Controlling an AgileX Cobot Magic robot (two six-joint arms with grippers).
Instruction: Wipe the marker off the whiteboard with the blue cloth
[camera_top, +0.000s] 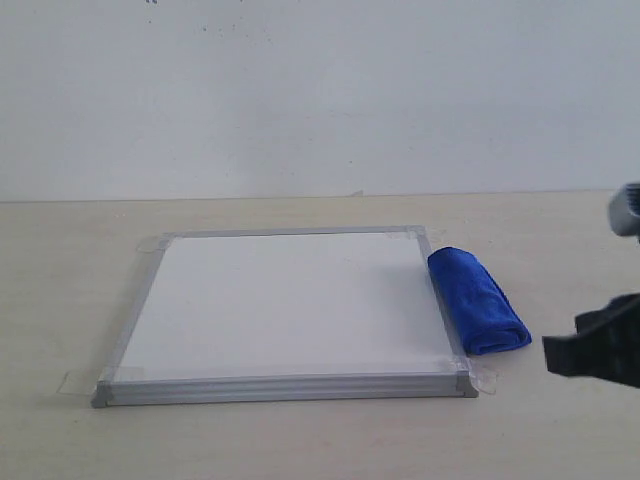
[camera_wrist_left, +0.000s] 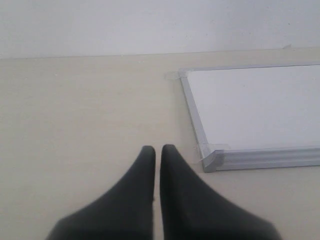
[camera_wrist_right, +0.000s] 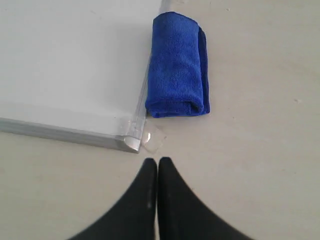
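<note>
The whiteboard (camera_top: 290, 305) lies flat on the table, silver-framed, with tape tabs at its corners; its surface looks plain white and no red marker line shows in any view. The blue cloth (camera_top: 477, 300) lies rolled against the board's right edge, also seen as the blue cloth (camera_wrist_right: 177, 65) beside the whiteboard (camera_wrist_right: 70, 60). My right gripper (camera_wrist_right: 158, 161) is shut and empty, over bare table a short way from the board's near right corner; its dark body (camera_top: 600, 345) shows at the right edge. My left gripper (camera_wrist_left: 158, 148) is shut and empty beside the whiteboard (camera_wrist_left: 260, 107).
The light wooden table (camera_top: 300, 440) stretches round the board on all sides. A pale wall (camera_top: 320, 90) rises behind the table's far edge. A clear tape tab (camera_wrist_right: 154, 137) sticks out at the board's near right corner.
</note>
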